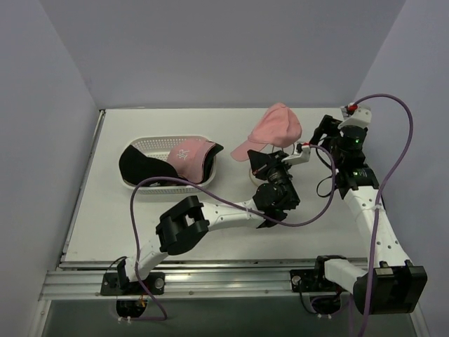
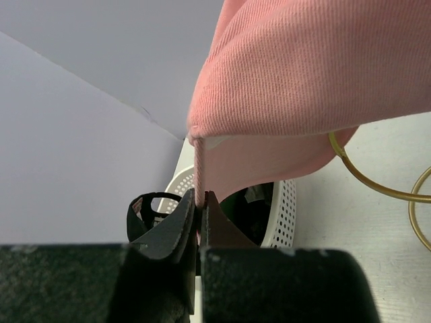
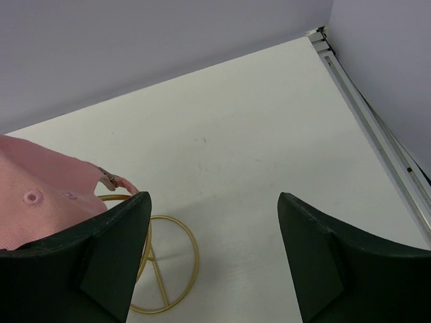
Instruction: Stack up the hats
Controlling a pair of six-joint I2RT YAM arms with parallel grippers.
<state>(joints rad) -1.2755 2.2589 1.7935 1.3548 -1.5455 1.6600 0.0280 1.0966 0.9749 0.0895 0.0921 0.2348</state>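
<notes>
A pink hat (image 1: 275, 128) sits on top of the gold wire stand (image 3: 167, 268) at the back middle of the table. My left gripper (image 1: 257, 161) is shut on the edge of its brim; in the left wrist view the jaws (image 2: 200, 202) pinch the thin pink rim below the hat's crown (image 2: 310, 81). My right gripper (image 1: 321, 133) hangs open just right of the hat, with nothing between its fingers (image 3: 214, 202); the hat's back (image 3: 34, 202) shows by its left finger. Another pink hat (image 1: 188, 154) and a black hat (image 1: 140, 165) lie in the basket.
The white perforated basket (image 1: 163, 188) stands at the left of the table, also seen behind the left jaws (image 2: 287, 214). The stand's gold wire (image 2: 377, 183) curves under the hat. Grey walls close in the back and sides. Purple cables loop over both arms.
</notes>
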